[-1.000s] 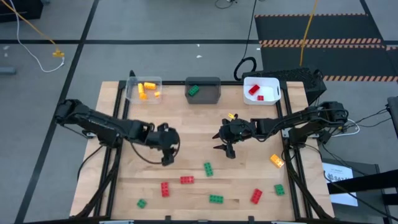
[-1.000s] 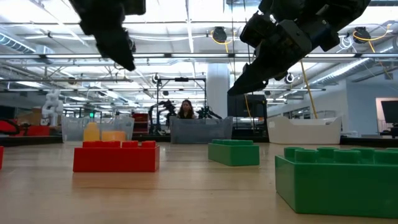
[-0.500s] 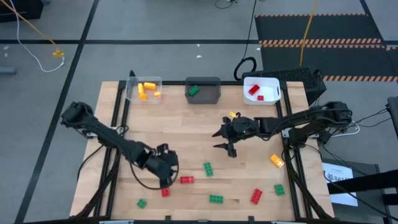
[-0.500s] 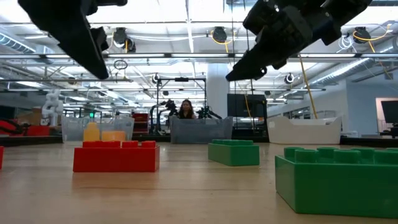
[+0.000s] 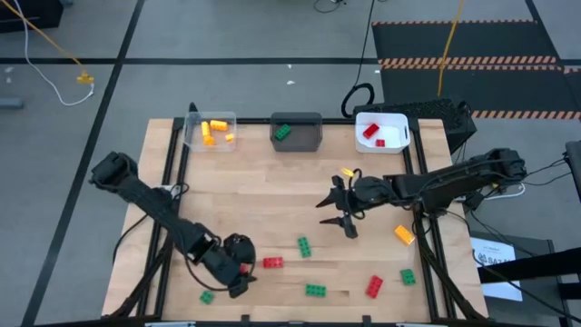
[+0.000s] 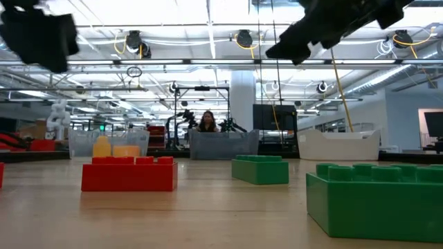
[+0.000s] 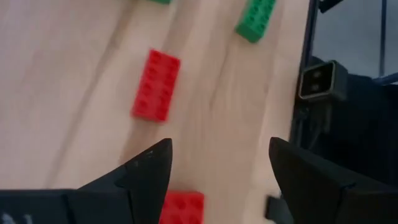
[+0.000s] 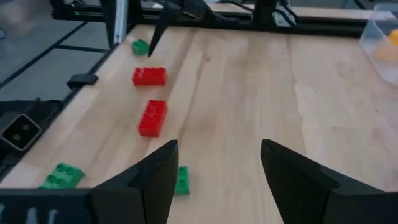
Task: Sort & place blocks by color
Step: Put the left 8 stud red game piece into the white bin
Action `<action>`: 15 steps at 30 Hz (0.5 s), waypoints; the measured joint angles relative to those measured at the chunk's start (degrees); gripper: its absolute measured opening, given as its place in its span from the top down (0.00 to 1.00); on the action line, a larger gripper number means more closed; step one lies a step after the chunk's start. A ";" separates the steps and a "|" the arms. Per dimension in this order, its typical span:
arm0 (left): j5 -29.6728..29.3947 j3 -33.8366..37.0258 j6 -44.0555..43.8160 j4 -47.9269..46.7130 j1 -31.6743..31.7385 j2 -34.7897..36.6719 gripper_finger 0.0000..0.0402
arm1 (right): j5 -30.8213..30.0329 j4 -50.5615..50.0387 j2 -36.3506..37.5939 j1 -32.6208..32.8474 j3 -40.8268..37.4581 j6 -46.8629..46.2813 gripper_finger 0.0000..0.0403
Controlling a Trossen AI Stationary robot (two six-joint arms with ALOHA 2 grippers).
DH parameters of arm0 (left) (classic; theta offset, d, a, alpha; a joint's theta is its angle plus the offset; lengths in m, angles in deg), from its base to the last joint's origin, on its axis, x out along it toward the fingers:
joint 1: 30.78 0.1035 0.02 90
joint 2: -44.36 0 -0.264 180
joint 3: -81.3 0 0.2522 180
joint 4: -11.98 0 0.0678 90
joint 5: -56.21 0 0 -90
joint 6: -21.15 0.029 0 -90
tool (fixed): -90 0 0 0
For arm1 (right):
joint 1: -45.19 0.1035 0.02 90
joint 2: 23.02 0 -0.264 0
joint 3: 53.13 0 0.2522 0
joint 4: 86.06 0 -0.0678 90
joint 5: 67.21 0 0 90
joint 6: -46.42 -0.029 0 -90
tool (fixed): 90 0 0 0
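Sorting is partly done: the clear bin (image 5: 210, 130) at the far edge of the worktop (image 5: 272, 182) holds yellow/orange bricks (image 5: 213, 130), the dark grey bin (image 5: 296, 132) one green brick (image 5: 283, 133), the white bin (image 5: 381, 132) red bricks (image 5: 371, 133). Left loose, mostly along the near edge: a red brick (image 5: 272, 262), another red brick (image 5: 241, 277) under the left arm, a red one (image 5: 374, 287) toward the near right corner, green bricks (image 5: 315, 291) (image 5: 303, 246) (image 5: 408, 277) (image 5: 206, 296) and an orange brick (image 5: 403, 235) by the right edge. Roughly half the job remains, by my estimate.

Left hand (image 7: 214, 180) hovers low near the near left corner, fingers wide and empty, right above the red brick (image 7: 157, 93) pair; likely the next pick. Right hand (image 5: 342, 216) hangs mid-worktop, fingers spread wide, holding nothing.

A label shows on a white sheet (image 5: 497, 257) off the worktop's right side; too small to read. No other legible writing.
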 joint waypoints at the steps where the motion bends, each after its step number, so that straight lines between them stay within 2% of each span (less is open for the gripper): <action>1: -0.02 0.00 -1.13 -0.35 -0.62 0.00 0.33 | -0.02 -0.24 0.47 0.48 0.00 0.01 0.45; 8: 0.61 0.00 -5.54 -10.04 -4.28 0.00 0.38 | -0.36 -0.65 2.02 3.61 0.00 0.12 0.45; 12: 0.37 0.00 -25.19 -15.22 -3.43 0.00 0.43 | -4.12 -1.13 2.05 4.54 0.00 0.00 0.45; 15: 1.59 0.00 -37.17 -15.23 -2.85 0.00 0.47 | -5.97 -1.97 2.05 4.62 0.00 0.01 0.45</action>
